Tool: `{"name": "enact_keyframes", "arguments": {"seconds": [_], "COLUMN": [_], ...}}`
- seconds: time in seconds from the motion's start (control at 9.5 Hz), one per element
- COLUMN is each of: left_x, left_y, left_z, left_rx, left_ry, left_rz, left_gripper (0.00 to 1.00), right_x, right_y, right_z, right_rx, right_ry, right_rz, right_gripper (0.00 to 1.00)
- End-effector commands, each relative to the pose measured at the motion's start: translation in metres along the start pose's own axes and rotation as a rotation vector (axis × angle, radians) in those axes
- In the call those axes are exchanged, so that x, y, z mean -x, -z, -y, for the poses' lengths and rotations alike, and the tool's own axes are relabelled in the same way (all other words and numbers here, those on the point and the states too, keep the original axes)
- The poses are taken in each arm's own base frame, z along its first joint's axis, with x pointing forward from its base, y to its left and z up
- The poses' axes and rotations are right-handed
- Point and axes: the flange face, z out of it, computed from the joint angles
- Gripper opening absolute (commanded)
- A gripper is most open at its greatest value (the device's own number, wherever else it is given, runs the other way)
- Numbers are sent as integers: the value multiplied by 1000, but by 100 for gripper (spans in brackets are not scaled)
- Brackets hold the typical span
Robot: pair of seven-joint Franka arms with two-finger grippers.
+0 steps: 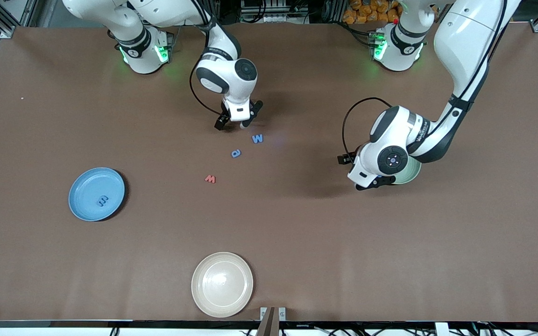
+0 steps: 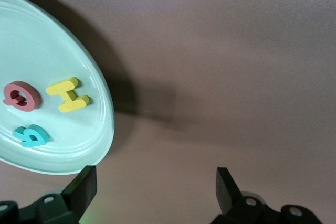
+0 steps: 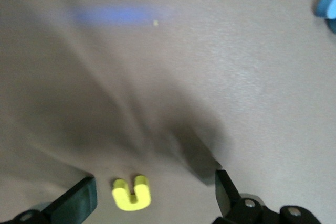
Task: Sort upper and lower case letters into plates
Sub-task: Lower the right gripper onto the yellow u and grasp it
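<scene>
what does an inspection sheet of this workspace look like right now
surface: brown table, one small white speck near the right arm's end.
job's things: blue plate holds one dark blue letter; mint green plate holds a red letter, a yellow H and a teal letter. Loose on the table: blue W, blue letter, red w, yellow letter.
clutter: cream-white plate, nothing in it.
grippers: right end effector open, low around the yellow letter; left end effector open, beside the mint green plate.
cables: black loops on both wrists.
surroundings: orange items past the table edge.
</scene>
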Motion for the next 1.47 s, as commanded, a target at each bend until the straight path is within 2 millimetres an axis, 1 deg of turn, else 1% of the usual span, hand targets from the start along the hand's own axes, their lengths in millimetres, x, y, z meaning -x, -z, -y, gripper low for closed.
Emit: {"name": "enact_keyframes", "arguments": {"seconds": [0.0,0.21,0.95,1.16,1.26,1.37], "left_x": [-2,-2,-2,-2,-3,-2], "left_y": [2,1,1,1,0,-1], "left_z": [-3,-3,-3,-3,-3,-4], "left_rx": [18,18,19,18,18,17], "left_ry": [21,21,22,23,21,21], "left_rz": [9,10,11,10,13,15], "left_gripper": [100,100,100,100,100,100], "right_x": [6,6,6,6,5,6], "right_y": [13,15,10,8,7,7], "right_z": [-12,-9,-3,-4,-5,-5], "right_rx": [-12,-58,-64,-66,-68,-68], "right_ry": [15,23,37,53,83,92], "right_rz": [17,18,27,26,25,26], "right_gripper": [100,100,100,100,75,2]}}
